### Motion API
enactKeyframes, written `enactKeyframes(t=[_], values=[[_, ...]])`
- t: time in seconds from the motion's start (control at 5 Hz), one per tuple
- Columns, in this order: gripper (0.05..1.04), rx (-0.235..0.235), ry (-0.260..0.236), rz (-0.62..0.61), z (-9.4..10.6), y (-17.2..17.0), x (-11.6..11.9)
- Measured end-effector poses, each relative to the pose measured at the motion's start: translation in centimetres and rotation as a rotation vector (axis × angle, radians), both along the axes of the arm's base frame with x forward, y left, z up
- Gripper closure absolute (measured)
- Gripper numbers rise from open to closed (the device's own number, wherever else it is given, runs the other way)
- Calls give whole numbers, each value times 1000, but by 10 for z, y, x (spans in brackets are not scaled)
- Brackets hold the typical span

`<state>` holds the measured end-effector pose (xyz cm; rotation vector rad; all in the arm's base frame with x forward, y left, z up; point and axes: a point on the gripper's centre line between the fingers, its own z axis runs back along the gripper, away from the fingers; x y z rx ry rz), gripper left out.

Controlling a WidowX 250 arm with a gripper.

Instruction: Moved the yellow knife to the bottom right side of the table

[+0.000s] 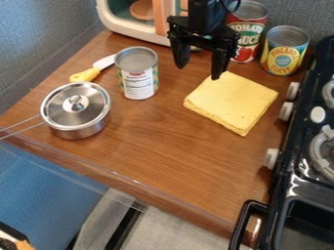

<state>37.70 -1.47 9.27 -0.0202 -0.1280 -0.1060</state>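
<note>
Knife [86, 74] with yellow handle and silvery blade.

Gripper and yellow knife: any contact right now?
Apart. The camera view shows the gripper well to the right of the yellow knife, with the upright can and a stretch of wooden tabletop between them.

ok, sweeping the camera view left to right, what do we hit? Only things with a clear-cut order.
lidded saucepan → white-label can → gripper → yellow-labelled can → stove burner
</note>
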Motion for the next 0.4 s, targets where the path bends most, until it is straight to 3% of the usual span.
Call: enactKeyframes(t=[0.2, 0.4], values=[[84, -2, 34, 1, -11, 0, -2], [84, -56, 34, 30, -2, 14, 1]])
